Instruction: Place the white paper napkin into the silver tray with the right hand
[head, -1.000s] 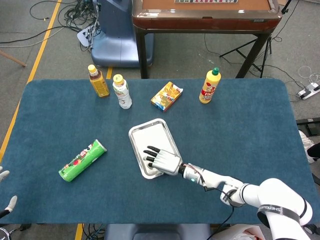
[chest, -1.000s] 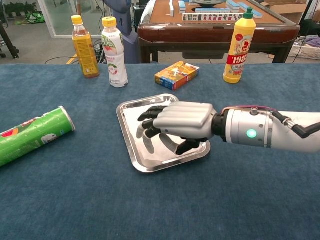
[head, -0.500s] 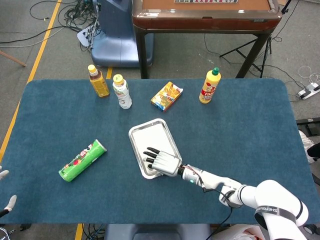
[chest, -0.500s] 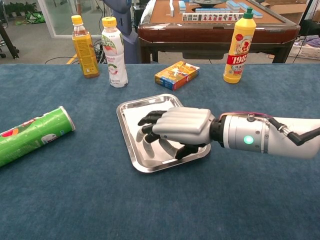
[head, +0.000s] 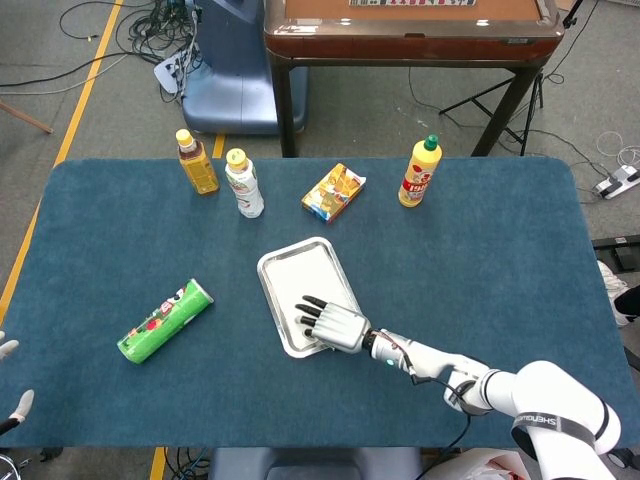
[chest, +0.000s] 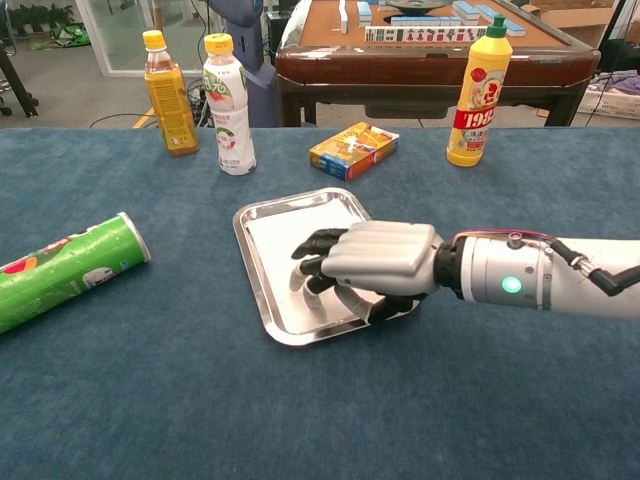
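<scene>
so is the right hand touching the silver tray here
Cannot tell. In the chest view the right hand is over the silver tray with dark fingers angled down, but whether they touch it is not clear. The head view shows only overlap.

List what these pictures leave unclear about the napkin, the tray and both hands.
- White paper napkin: not identifiable in either view; the right robot hand covers part of the silver tray.
- Right robot hand's grip: palm faces down, hidden.
- Left robot hand: cut off by head view's left edge; state unclear.
</scene>
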